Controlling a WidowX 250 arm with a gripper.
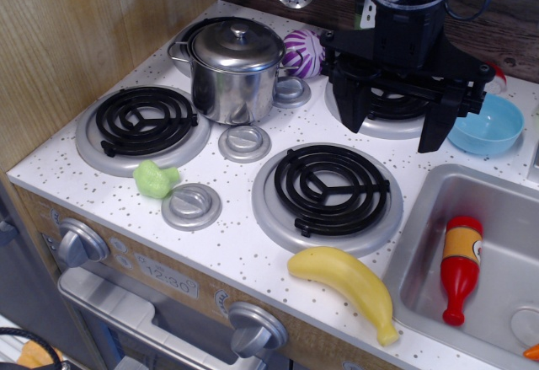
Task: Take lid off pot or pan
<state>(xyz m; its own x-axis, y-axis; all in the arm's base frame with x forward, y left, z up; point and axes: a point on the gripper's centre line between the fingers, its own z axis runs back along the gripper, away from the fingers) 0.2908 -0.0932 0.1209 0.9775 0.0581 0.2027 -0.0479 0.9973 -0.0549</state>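
Observation:
The shiny steel pot (233, 88) stands on the back left burner, partly off its coil toward the middle of the stove. The domed steel lid (237, 44) with a small central knob sits closed on the pot. My black gripper (396, 124) hangs open and empty over the back right burner, to the right of the pot and clear of it. Its two fingers (350, 104) point down, wide apart. One side handle of the pot shows at the left; the other is hidden.
A purple-and-white ball (301, 52) lies just right of the pot. A light-blue bowl (487, 126) sits at the far right. A green toy (155, 179), flat grey knob discs (244, 143), a banana (347, 286) and a sink (421, 269) with a ketchup bottle (460, 267) lie nearer the front.

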